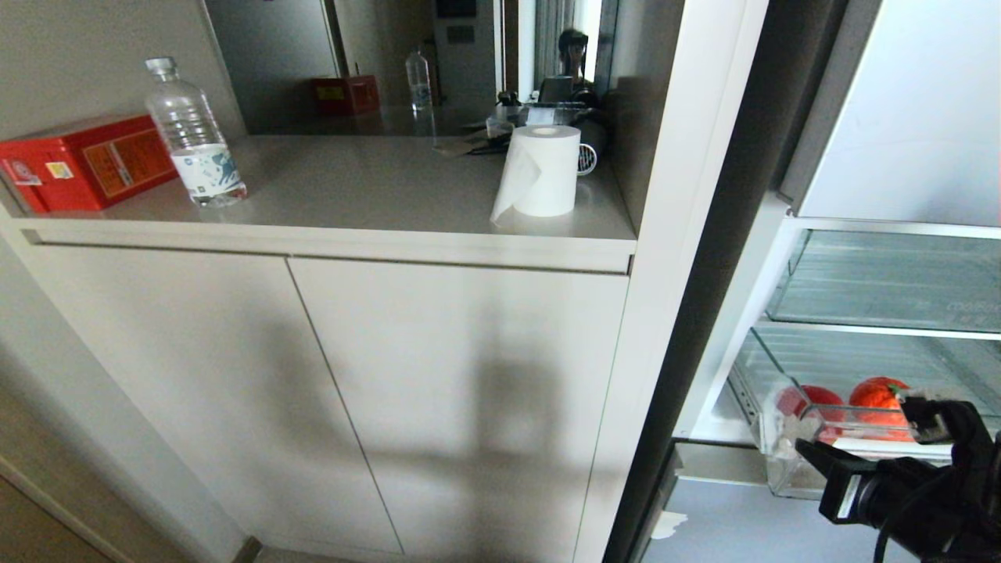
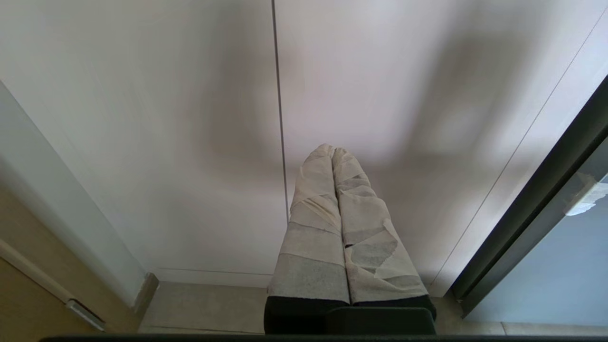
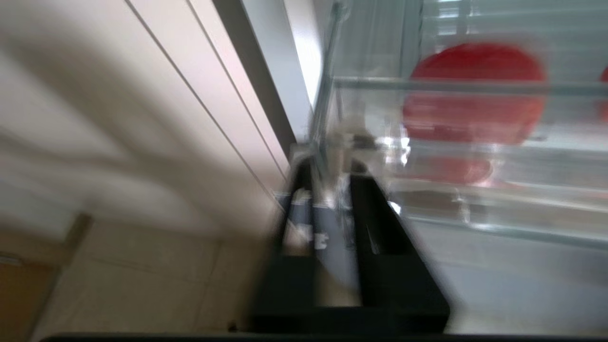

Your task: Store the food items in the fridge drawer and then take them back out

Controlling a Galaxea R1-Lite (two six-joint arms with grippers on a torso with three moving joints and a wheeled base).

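Note:
The fridge drawer [image 1: 784,467] of clear plastic stands pulled out at the lower right of the head view. Two food items lie in it: a round red one [image 1: 809,399] and an orange-red one [image 1: 880,397]. My right gripper [image 1: 805,450] is at the drawer's front left corner. In the blurred right wrist view its black fingers [image 3: 380,223] stand slightly apart, open, with the drawer's clear corner edge [image 3: 332,142] at the tips of the right gripper [image 3: 327,171]. The red item [image 3: 475,95] shows through the plastic. My left gripper [image 2: 331,149], its fingers taped, is shut and empty, parked before the cabinet doors.
A white cabinet [image 1: 391,391] stands left of the fridge. On its counter are a water bottle [image 1: 191,133], a red box [image 1: 86,160] and a paper roll [image 1: 543,172]. A clear bin [image 1: 891,281] sits above the drawer, a blue-grey front panel [image 1: 743,524] below it.

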